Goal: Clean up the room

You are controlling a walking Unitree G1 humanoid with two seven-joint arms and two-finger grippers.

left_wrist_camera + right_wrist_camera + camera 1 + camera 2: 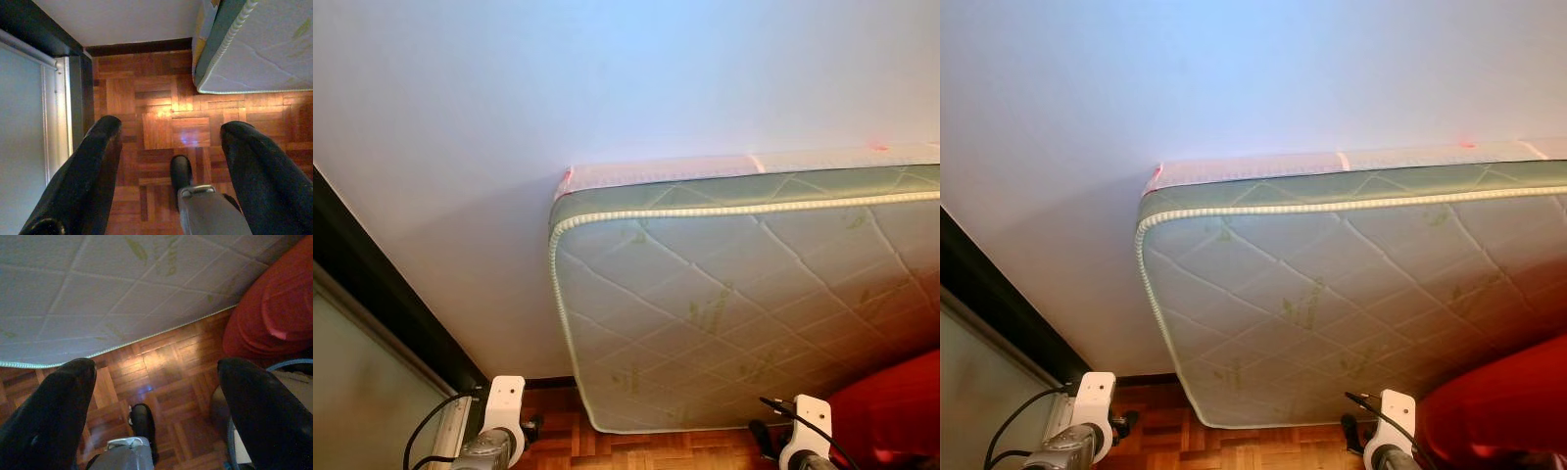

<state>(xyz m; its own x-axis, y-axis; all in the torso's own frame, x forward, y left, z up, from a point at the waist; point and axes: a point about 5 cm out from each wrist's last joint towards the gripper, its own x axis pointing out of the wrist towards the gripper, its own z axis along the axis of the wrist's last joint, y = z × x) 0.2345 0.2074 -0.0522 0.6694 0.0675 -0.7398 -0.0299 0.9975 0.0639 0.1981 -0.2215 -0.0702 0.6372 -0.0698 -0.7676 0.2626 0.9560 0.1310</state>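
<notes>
Both arms hang low, the left gripper [168, 161] and the right gripper [154, 396] each spread wide and holding nothing above the parquet floor [161, 122]. Ahead, a quilted mattress [734, 304] leans on edge against the white wall [509, 117], with something red [891, 406] just beside its lower right corner. A dark door frame [34, 32] runs along the left. No object is in hand, so this looks like a searching or walking step; next the robot likely needs to turn and find clutter to pick up.
</notes>
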